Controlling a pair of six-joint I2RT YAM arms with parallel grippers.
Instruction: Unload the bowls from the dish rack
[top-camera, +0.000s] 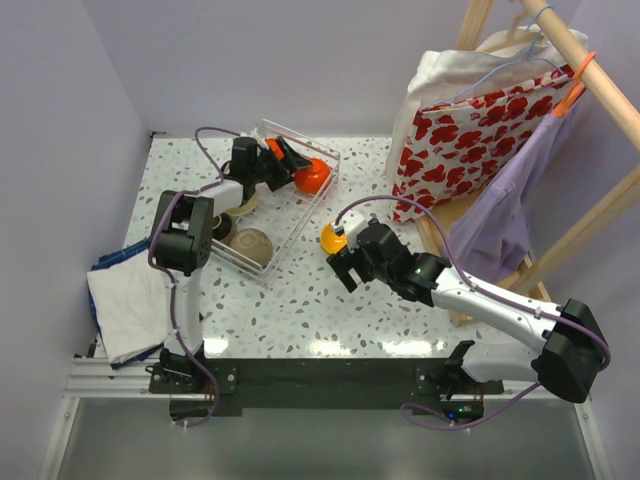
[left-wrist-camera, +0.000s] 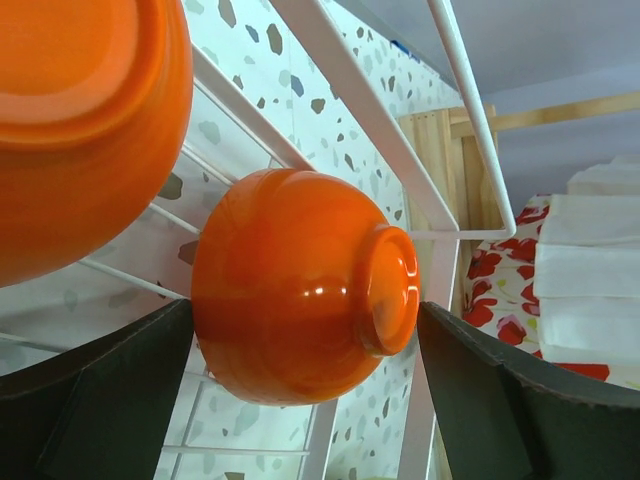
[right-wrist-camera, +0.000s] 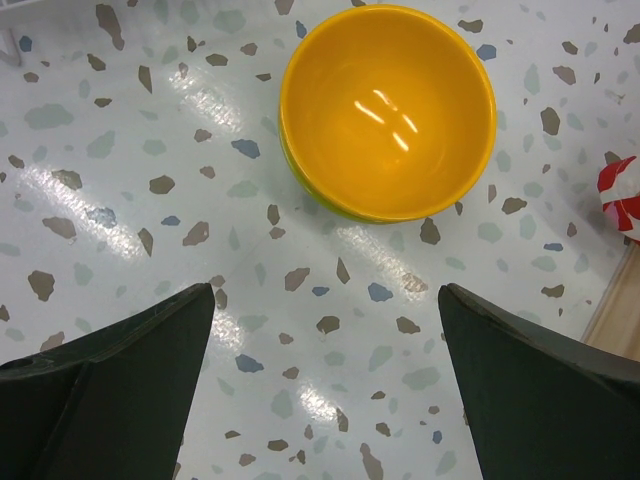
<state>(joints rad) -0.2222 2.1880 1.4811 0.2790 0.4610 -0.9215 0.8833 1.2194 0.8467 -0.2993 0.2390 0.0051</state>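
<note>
The white wire dish rack (top-camera: 283, 222) stands at the back left of the table. My left gripper (top-camera: 296, 164) reaches into its far end and is open. Its fingers stand on either side of an orange-red bowl (left-wrist-camera: 300, 290) lying on its side; the left finger touches the bowl and the right one is just clear. A second orange-red bowl (left-wrist-camera: 80, 120) sits close beside it. A tan bowl (top-camera: 252, 245) rests in the near end of the rack. My right gripper (top-camera: 343, 263) is open above the table, just short of a yellow-orange bowl (right-wrist-camera: 388, 110) standing upright with a green edge under it.
A white cloth (top-camera: 125, 305) over a blue towel lies at the left table edge. At the right stands a wooden clothes rack (top-camera: 590, 215) with a lilac garment and a white bag with red flowers (top-camera: 470, 140), close behind the right arm.
</note>
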